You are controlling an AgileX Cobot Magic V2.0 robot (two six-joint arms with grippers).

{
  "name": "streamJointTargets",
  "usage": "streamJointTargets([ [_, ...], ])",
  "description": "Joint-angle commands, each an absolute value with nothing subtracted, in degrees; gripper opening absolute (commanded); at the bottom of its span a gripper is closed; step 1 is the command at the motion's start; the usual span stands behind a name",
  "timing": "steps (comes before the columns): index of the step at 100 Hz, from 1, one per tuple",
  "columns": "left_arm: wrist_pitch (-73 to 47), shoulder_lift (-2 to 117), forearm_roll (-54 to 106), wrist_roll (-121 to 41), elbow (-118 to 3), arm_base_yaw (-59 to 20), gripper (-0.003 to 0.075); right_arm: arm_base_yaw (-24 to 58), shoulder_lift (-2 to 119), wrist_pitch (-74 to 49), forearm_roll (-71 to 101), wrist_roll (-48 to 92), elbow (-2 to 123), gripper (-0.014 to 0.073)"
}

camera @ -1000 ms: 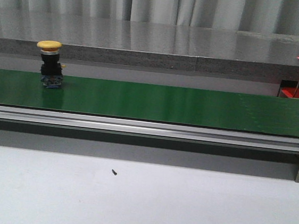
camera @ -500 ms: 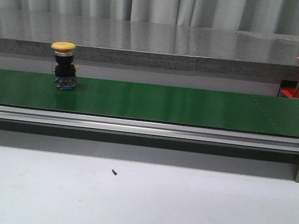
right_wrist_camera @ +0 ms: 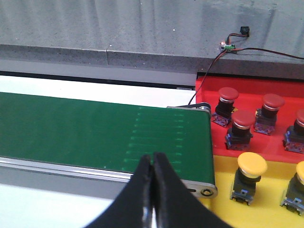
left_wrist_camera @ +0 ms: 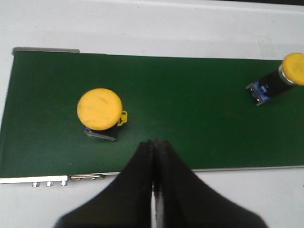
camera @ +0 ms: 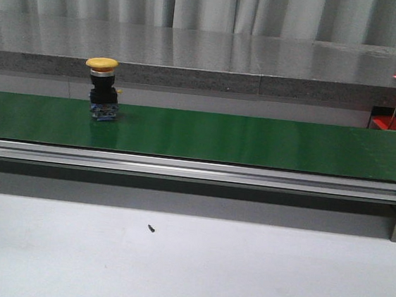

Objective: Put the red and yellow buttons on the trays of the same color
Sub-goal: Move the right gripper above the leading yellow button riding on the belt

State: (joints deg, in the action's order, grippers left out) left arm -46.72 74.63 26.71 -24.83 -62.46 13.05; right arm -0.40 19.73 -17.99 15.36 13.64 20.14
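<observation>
A yellow push button (camera: pixel 101 89) stands upright on the green conveyor belt (camera: pixel 255 140) toward its left part in the front view, its mushroom cap on top and its black and blue body resting on the belt. The left wrist view shows the left gripper (left_wrist_camera: pixel 154 142) with its two black fingers pressed together and holding nothing, hanging over the near edge of the belt; just beyond it sits a second yellow button (left_wrist_camera: pixel 100 110), and the first one appears far off to the side. The right gripper (right_wrist_camera: pixel 152 171) is likewise closed and empty, poised above the belt's end. Beside that end lie the red tray (right_wrist_camera: pixel 247 85) carrying several red buttons (right_wrist_camera: pixel 227 100) and the yellow tray (right_wrist_camera: pixel 270 204) carrying yellow buttons (right_wrist_camera: pixel 250 172), all standing upright.
</observation>
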Motion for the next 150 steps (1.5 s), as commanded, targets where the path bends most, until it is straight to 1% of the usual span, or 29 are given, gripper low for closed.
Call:
streamJointTargets([
  [1, -43.2, 70.6, 28.7, -25.0, -61.4, 11.7, -0.0020, -0.4, 20.0, -14.2, 15.9, 13.7, 21.6, -0.0123],
  [41, -39.2, 57.1, 28.9, -27.0, -52.1, 8.0, -0.0020, -0.4, 20.0, -14.0, 15.9, 13.7, 21.6, -0.0123],
  [66, -34.9, 48.1, 30.0, -27.0, -45.9, 7.5, -0.0020, -0.4, 21.2, -17.2, 16.0, 13.8, 23.2, -0.0123],
  [80, -34.7, 44.1, 30.0, -27.0, -43.0, 7.5, -0.0020, -0.4, 24.7, -21.0, 16.0, 13.8, 26.3, -0.0123],
  [93, -34.8, 41.4, 30.0, -27.0, -41.8, 7.5, -0.0020, -0.4, 28.6, -22.1, 16.0, 13.9, 29.7, -0.0123],
  [133, -34.8, 41.1, 30.0, -27.0, -41.8, 7.5, -0.0020, -0.4, 42.4, -32.4, 16.1, 14.5, 43.7, -0.0123],
  [150, -34.8, 41.1, 30.0, -27.0, -41.8, 7.5, -0.0020, 0.0, 48.9, -38.9, 16.5, 14.5, 51.1, -0.0123],
])
